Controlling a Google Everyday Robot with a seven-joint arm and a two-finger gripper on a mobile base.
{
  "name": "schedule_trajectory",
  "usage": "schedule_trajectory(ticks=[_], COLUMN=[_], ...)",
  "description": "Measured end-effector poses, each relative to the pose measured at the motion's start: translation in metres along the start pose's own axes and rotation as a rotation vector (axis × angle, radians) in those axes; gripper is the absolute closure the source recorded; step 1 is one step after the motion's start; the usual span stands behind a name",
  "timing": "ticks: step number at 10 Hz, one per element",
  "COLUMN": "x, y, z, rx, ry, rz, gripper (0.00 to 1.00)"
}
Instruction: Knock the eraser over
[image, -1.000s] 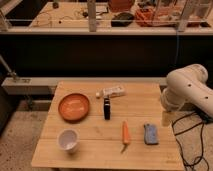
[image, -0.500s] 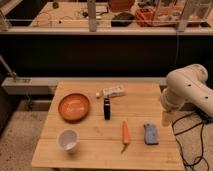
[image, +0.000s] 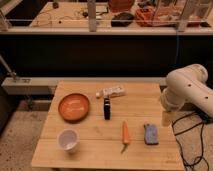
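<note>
The eraser (image: 106, 108) is a small, narrow black block near the middle of the wooden table (image: 95, 150), just right of the orange bowl (image: 74, 106) and below the white tube (image: 113, 92). I cannot tell whether it stands on end or lies flat. The robot's bulky white arm (image: 186, 90) hangs at the table's right edge. My gripper (image: 167, 118) is at the arm's lower end, by the right table edge, far to the right of the eraser and not touching anything.
A carrot (image: 125, 133) and a blue-grey flat pad (image: 150, 133) lie at the front right. A white cup (image: 68, 140) stands at the front left. Black cables (image: 192, 142) hang right of the table. A dark counter with a railing runs behind.
</note>
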Motion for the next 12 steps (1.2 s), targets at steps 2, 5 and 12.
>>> schedule_trajectory(ticks=[2,5,12], x=[-0.002,-0.022,-0.049], y=[0.0,-0.001,-0.005], z=[-0.002,-0.007,-0.008], rx=[0.004,0.023,0.048], ry=[0.0,-0.006,-0.001], rz=[-0.009,-0.07,-0.144], gripper=[0.2,0.2,0.2])
